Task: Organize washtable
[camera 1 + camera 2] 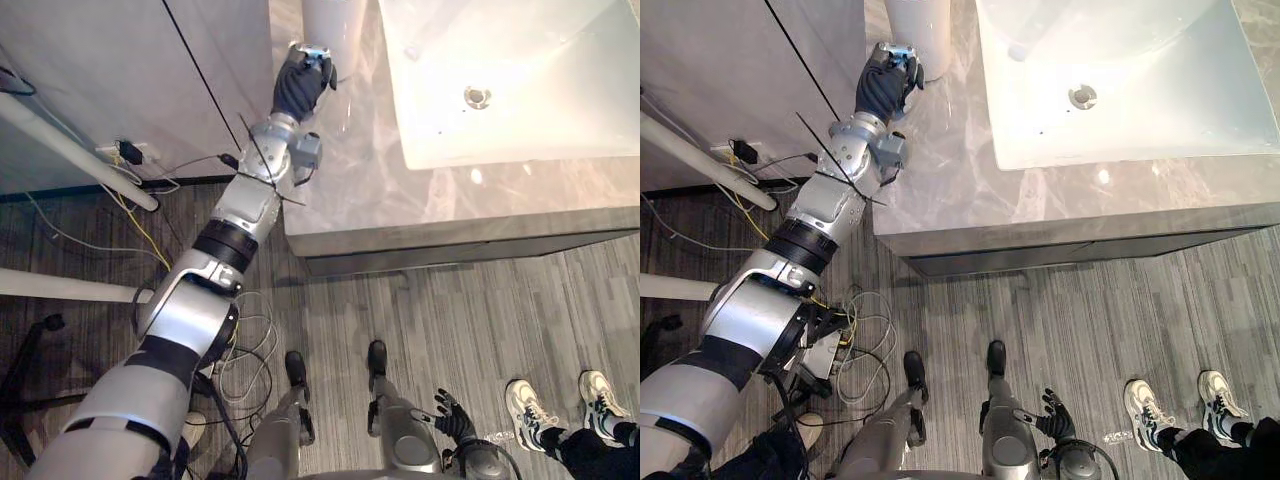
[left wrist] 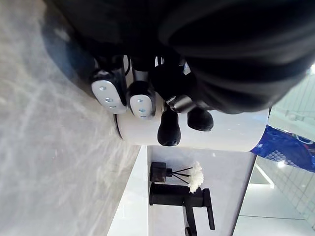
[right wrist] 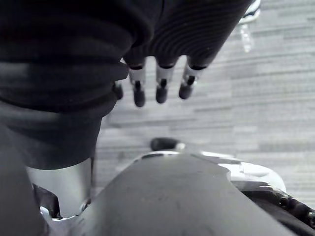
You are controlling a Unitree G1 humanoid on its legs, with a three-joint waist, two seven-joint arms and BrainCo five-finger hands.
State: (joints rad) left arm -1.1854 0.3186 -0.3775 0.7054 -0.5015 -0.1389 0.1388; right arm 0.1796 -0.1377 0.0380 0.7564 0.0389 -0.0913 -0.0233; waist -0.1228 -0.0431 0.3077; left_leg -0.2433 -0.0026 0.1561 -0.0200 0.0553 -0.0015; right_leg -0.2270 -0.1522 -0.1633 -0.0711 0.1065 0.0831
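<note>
The marble table (image 1: 340, 190) carries a big white sink (image 1: 520, 110). To the sink's left, near the table's left edge, a tall white canister (image 1: 330, 25) stands upright. That canister looks like the thing to be tidied.

The left hand (image 1: 298, 85) is stretched out over the table and sits against the canister's near side, low down by its base. In the left wrist view its fingers (image 2: 140, 98) are bent in, with the dark tips on the canister's white wall, so I read it as only resting against the canister. How far the thumb reaches round cannot be seen.

To do the step well, the grip should probably close evenly on both sides before any lift. With the contact so low, the tall canister could tip, so keep it upright and move slowly, clear of the sink's rim.

The right hand (image 1: 455, 418) hangs low over the floor, fingers loose and holding nothing.

A black tap (image 2: 182, 199) and a small black bottle (image 2: 158, 172) with a white flower stand farther along.
</note>
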